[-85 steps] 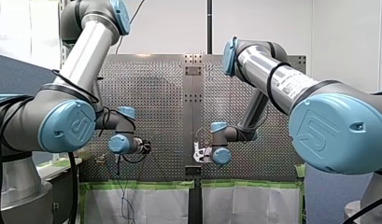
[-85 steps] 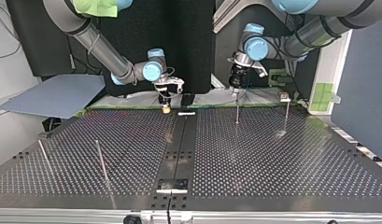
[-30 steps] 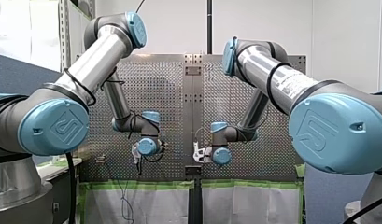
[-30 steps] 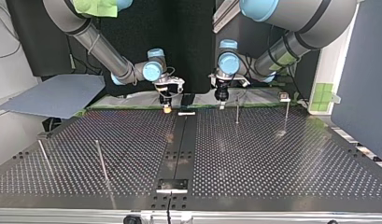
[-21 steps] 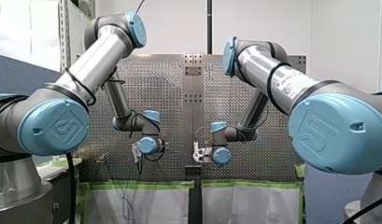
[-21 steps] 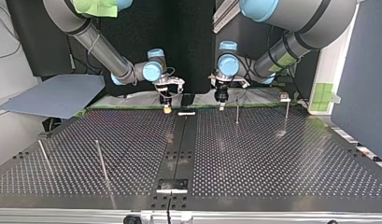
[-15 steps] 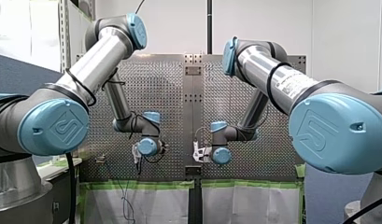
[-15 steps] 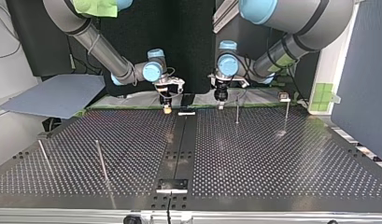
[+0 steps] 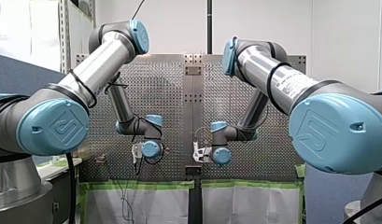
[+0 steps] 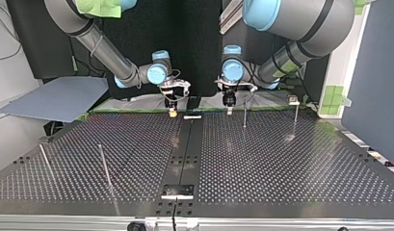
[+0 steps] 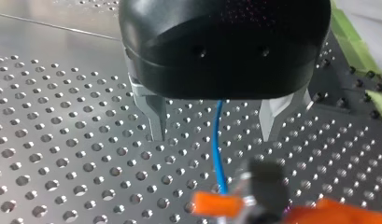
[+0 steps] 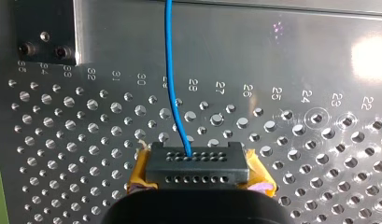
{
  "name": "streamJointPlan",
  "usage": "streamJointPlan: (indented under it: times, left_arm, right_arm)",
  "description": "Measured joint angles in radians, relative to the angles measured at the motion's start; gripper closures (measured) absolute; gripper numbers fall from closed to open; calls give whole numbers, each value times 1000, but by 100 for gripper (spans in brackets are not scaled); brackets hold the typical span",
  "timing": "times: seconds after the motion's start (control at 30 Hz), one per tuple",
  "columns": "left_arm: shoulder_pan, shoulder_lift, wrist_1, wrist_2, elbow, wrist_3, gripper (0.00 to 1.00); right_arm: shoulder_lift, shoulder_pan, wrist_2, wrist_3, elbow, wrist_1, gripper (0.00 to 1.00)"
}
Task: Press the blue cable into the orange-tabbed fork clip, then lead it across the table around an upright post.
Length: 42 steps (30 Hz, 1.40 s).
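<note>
Front view: my left gripper (image 9: 137, 153) has shifted right, toward my right gripper (image 9: 198, 153). Left wrist view — jaws open astride the blue cable (image 11: 217, 149), which reaches the orange-tabbed fork clip (image 11: 226, 204). Right wrist view — yellow pads closed on the cable; pressing likely next.

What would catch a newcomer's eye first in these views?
In the left wrist view, the blue cable runs between the open metal fingers of my left end effector, touching neither, down to the orange-tabbed fork clip just ahead. In the right wrist view, the same cable leads away over the perforated table from my right end effector, clamped at a black block flanked by yellow pads.
</note>
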Motion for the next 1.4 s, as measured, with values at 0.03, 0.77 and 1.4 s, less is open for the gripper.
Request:
streamJointPlan:
  times: [0.03,0.77,1.4]
  left_arm:
    - [-1,0,2,-3,0,4,2]
    - [-5,0,3,-8,1,79,100]
    - [-4,0,-3,-8,1,91,100]
  right_arm:
    - [0,0,0,0,0,0,100]
    - [0,0,-3,0,0,3,100]
    - [0,0,-2,0,0,3,100]
